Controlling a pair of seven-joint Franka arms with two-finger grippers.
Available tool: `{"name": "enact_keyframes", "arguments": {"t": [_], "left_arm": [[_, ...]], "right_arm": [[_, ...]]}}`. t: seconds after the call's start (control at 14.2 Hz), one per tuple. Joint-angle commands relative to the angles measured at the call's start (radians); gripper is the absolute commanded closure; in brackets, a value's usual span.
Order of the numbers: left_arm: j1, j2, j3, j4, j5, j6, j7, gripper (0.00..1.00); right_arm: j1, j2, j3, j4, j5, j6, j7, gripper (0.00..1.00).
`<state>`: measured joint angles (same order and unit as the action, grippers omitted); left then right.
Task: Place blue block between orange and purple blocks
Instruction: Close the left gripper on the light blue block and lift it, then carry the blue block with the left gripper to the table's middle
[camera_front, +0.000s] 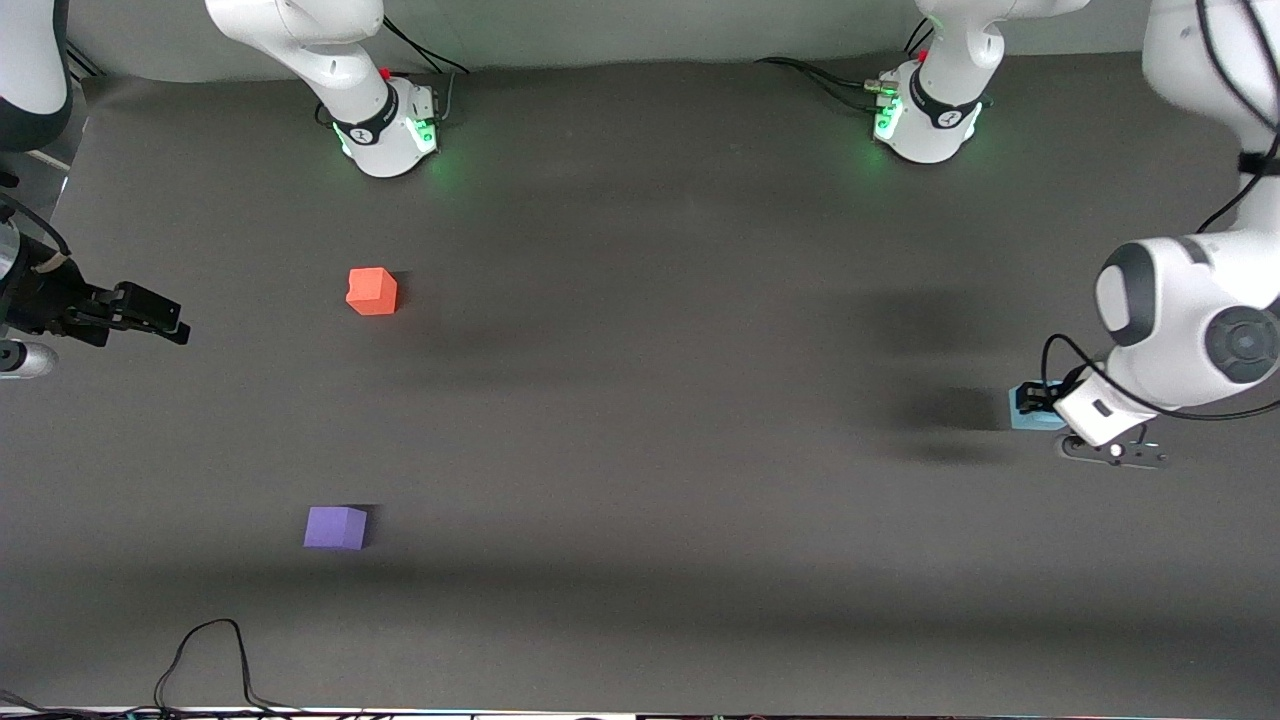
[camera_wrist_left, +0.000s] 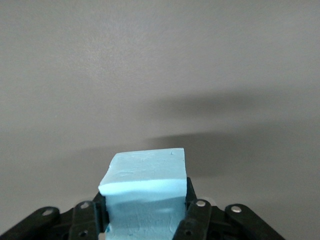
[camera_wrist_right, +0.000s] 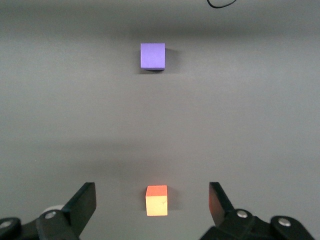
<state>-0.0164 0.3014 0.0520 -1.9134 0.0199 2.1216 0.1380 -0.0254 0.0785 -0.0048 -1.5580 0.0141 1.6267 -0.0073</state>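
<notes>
Front view, left gripper (camera_front: 1040, 408): I read it at roughly 3 o'clock of the table (camera_front: 640, 400), at the left arm's end, low over the surface, with the wrist covering most of the hand.
Front view, blue block (camera_front: 1026, 410): I see a good part of it, right at the gripper, near 3 o'clock.
Front view, orange block (camera_front: 372, 291): on the table toward the right arm's end, near 10 o'clock, farther from the front camera than the purple block.
Front view, purple block (camera_front: 336, 527): on the table near 8 o'clock, well apart from the orange block and standing by itself.
Front view, right gripper (camera_front: 160, 318): I read it at 9 o'clock, over the table edge at the right arm's end; this arm waits.
Left wrist view, jaws: I see them clamped on the blue block (camera_wrist_left: 145, 192), one black finger (camera_wrist_left: 196, 217) flat against each side face.
Left wrist view, block surface: the top face is light blue with a small mark near one edge.
Right wrist view, jaws: I see them spread wide apart, holding nothing; fingertips (camera_wrist_right: 82, 200) frame the orange block (camera_wrist_right: 156, 200) on the table below.
Right wrist view, purple block (camera_wrist_right: 152, 55): in line with the orange block, well apart from it, bare table between the two.
</notes>
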Motion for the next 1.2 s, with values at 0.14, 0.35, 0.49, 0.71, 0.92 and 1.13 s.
{"name": "enact_keyframes", "arguments": {"t": [0.14, 0.35, 0.49, 0.71, 0.92, 1.13], "left_arm": [[-0.253, -0.100, -0.075, -0.006, 0.000, -0.115, -0.393, 0.53], [-0.435, -0.033, -0.132, 0.072, 0.002, -0.086, -0.669, 0.53], [-0.560, 0.077, -0.136, 0.187, 0.014, -0.071, -0.818, 0.53], [-0.692, 0.266, -0.135, 0.367, 0.031, -0.069, -0.973, 0.53], [-0.724, 0.451, -0.135, 0.514, 0.086, -0.052, -1.083, 0.53], [-0.740, 0.519, -0.133, 0.521, 0.100, 0.061, -1.156, 0.53]], "right_arm": [[-0.004, -0.011, 0.008, -0.002, -0.003, 0.004, 0.003, 0.00], [0.018, -0.011, 0.016, -0.001, 0.024, 0.004, 0.003, 0.00], [0.016, -0.009, 0.013, -0.010, 0.041, -0.002, -0.022, 0.00], [0.009, 0.001, 0.003, -0.037, 0.027, -0.022, -0.152, 0.00], [0.016, -0.020, -0.020, -0.028, 0.024, -0.024, -0.120, 0.00], [0.080, -0.037, -0.012, -0.027, -0.017, -0.030, 0.047, 0.00]]}}
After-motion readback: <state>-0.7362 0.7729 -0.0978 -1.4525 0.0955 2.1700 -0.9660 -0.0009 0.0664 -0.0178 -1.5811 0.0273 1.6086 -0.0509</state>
